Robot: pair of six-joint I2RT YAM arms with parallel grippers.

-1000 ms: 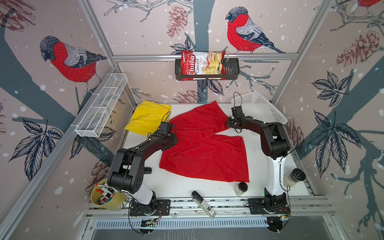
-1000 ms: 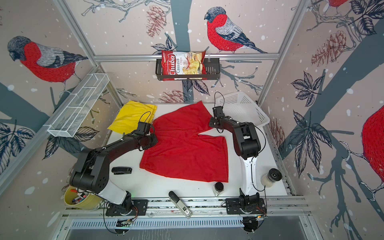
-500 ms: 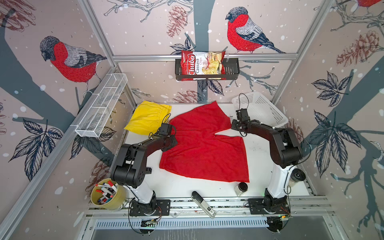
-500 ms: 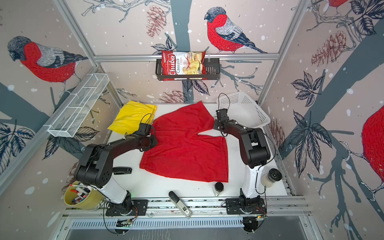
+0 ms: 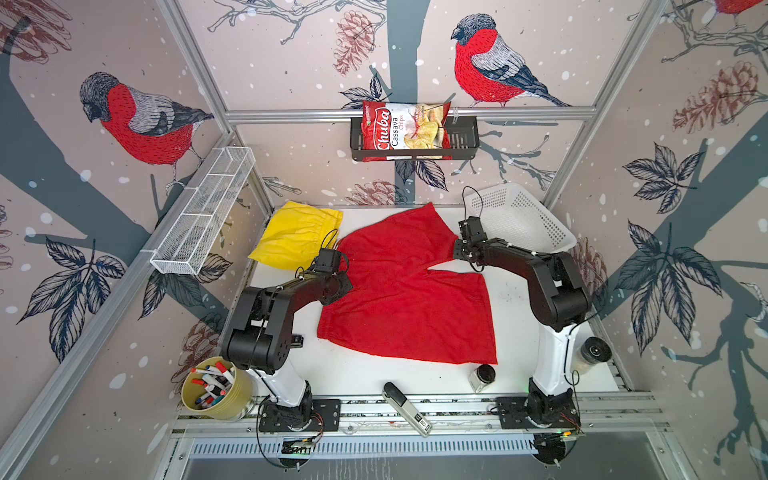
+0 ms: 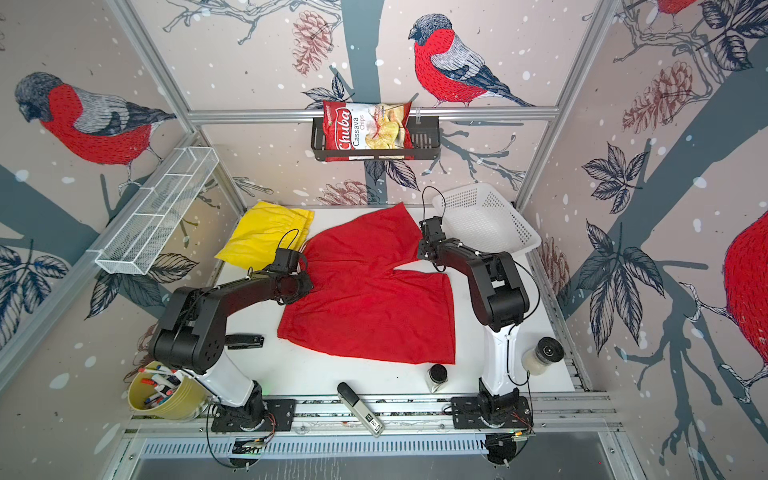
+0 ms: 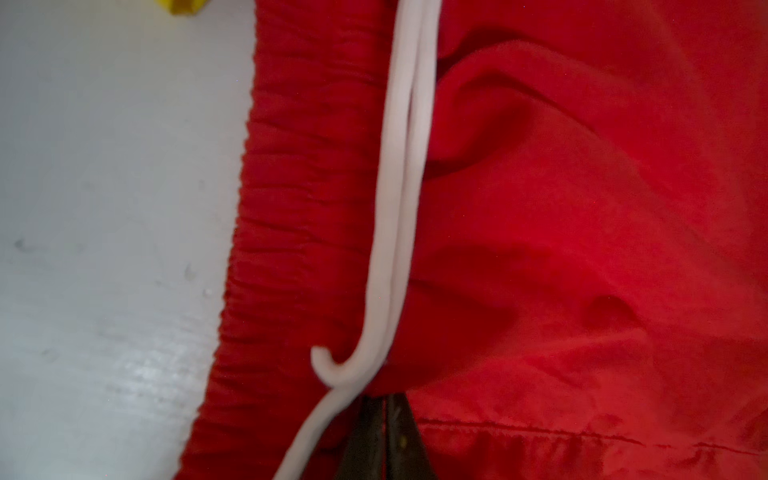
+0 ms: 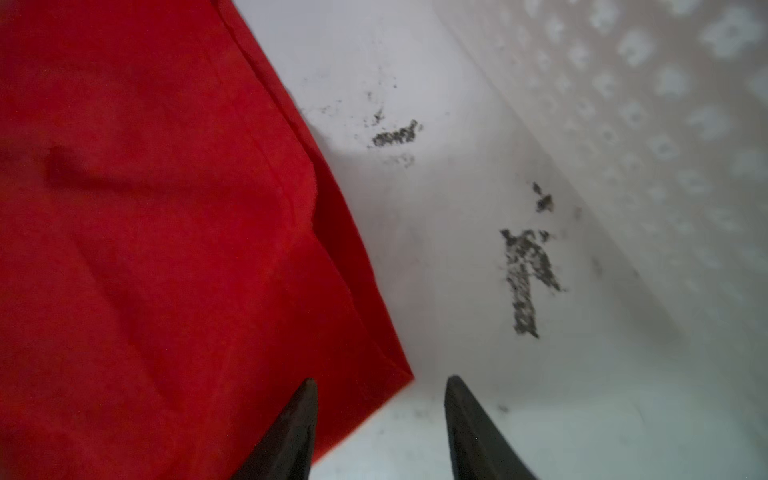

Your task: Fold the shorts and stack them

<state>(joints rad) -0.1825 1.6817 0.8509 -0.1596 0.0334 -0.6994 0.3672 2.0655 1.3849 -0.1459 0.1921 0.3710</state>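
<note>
The red shorts (image 5: 407, 291) (image 6: 365, 299) lie spread flat mid-table, waistband to the left and legs to the right. Their white drawstring (image 7: 399, 208) runs along the gathered waistband. My left gripper (image 7: 384, 415) is shut on the waistband, with a sliver of red fabric between its fingers. My right gripper (image 8: 380, 382) is open, low over the table at the far leg's hem corner (image 8: 390, 370), which lies between its fingertips. The yellow shorts (image 5: 299, 237) (image 6: 262, 237) lie folded at the far left corner, untouched.
A white basket (image 5: 523, 220) stands right behind the right gripper. A small jar (image 5: 482, 376) and a stapler-like tool (image 5: 405, 407) lie near the front edge. A cup of markers (image 5: 216, 386) stands front left, a bottle (image 5: 594, 353) front right. A chips bag (image 5: 405, 131) hangs in a wall rack.
The right gripper has opened wider at the far leg's corner, which now lies flat. The left gripper stays shut on the waistband.
</note>
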